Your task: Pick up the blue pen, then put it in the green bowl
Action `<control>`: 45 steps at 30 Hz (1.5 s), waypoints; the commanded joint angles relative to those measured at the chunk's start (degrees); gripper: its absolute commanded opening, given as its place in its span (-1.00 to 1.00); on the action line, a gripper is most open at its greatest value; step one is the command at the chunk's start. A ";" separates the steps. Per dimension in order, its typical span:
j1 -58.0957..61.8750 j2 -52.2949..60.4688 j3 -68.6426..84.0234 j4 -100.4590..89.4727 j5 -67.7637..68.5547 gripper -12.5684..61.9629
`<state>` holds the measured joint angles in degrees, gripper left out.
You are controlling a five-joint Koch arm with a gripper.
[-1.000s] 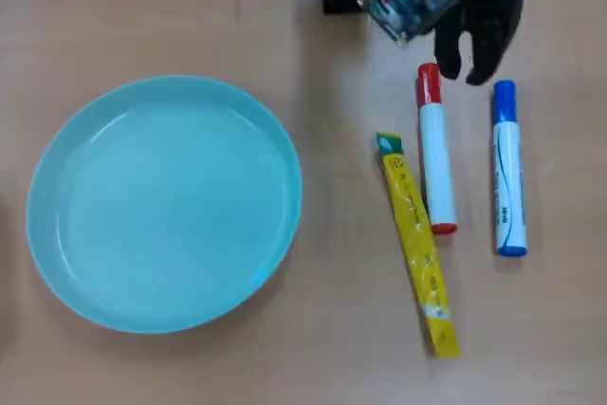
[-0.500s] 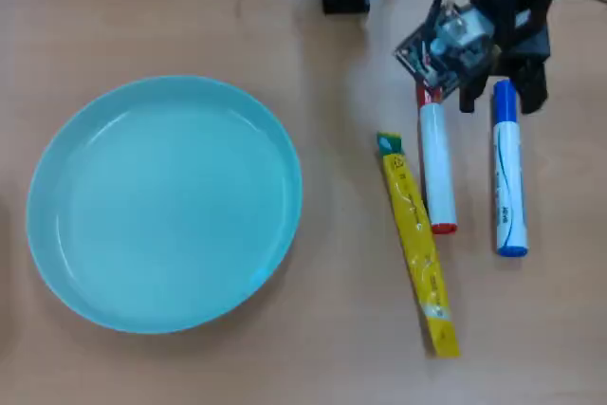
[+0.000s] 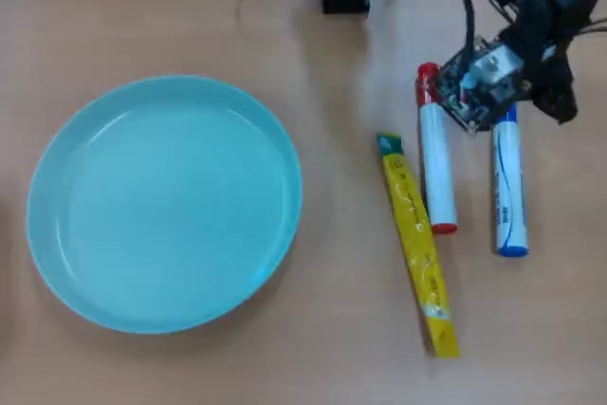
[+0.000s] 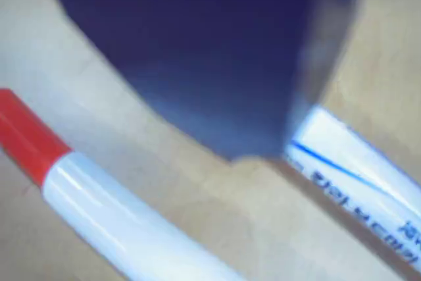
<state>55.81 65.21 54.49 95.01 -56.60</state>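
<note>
On the wooden table [image 3: 332, 329] the jaws, their gap hidden, hang over the blue pen's [image 3: 508, 187] cap, nothing lifted yet, the green bowl [image 3: 57, 234] well apart.

Blue pen [image 3: 508, 192]: cap end hidden under the arm in the overhead view; cut off by the right edge in the wrist view. Pincer [image 4: 217, 57]: dark blur, jaws indistinguishable. Red-capped marker [image 4: 92, 192]: both ends cropped.
</note>
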 commanded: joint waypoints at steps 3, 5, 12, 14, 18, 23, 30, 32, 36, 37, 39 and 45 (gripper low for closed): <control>-2.02 -2.37 -6.50 2.11 -0.88 0.56; -2.64 -4.31 -7.82 2.11 -0.88 0.59; -2.90 -7.29 -9.05 2.02 -0.79 0.60; -2.99 -7.91 -9.14 1.85 -0.79 0.60; -3.52 -9.32 -10.11 1.67 -0.79 0.60; -3.87 -11.69 -12.04 1.58 -0.79 0.60; -4.13 -12.74 -11.87 1.58 -0.70 0.59; -3.87 -13.27 -11.78 1.58 -0.88 0.58; -3.43 -15.03 -11.69 1.49 -0.88 0.56; -3.43 -15.29 -11.78 1.49 -0.88 0.55; -3.25 -15.47 -11.69 1.41 -0.97 0.51; -2.02 -17.67 -11.51 0.35 -1.05 0.38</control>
<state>52.82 46.93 46.76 95.01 -56.78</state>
